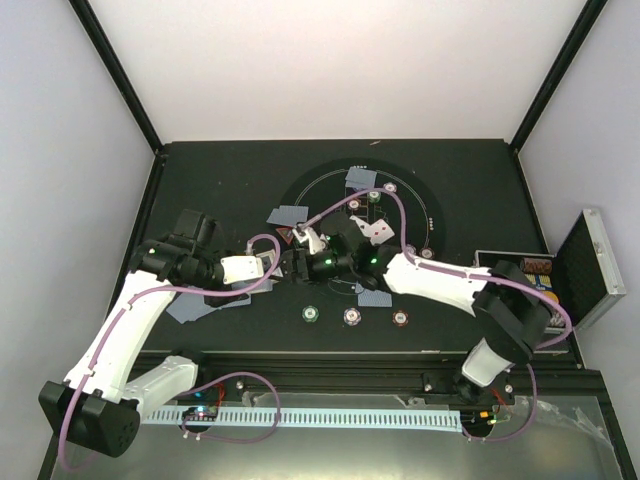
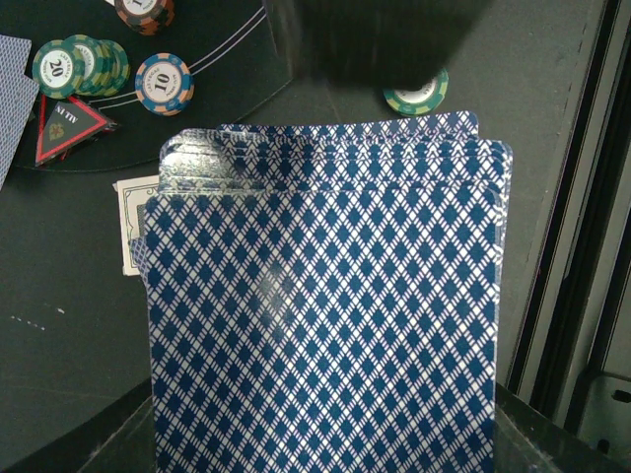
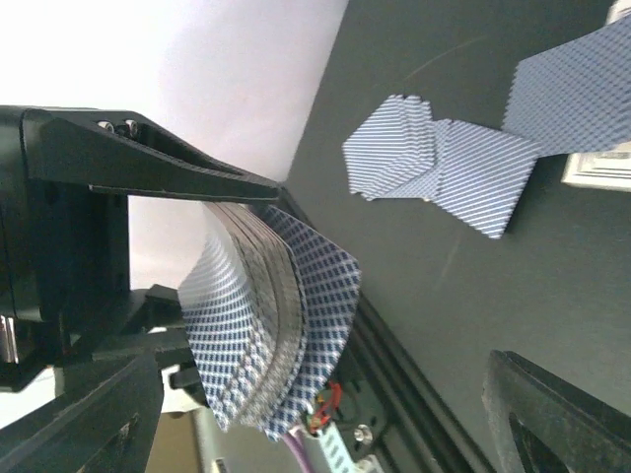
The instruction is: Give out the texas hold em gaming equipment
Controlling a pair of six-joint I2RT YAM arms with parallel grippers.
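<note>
The left pincer (image 3: 240, 286) clamps a bowed deck of blue-backed cards (image 3: 271, 335) at left, one black finger (image 3: 148, 168) lying over its top. On the dark bench (image 3: 473, 325), a loose heap of face-down cards (image 3: 434, 163) lies upper right, well apart.

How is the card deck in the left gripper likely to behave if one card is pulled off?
Probably floppy: the deck bows into a curve in the right wrist view. Likely slippery too: its far edges sit stepped in the left wrist view, so a tug may drag several cards off.
</note>
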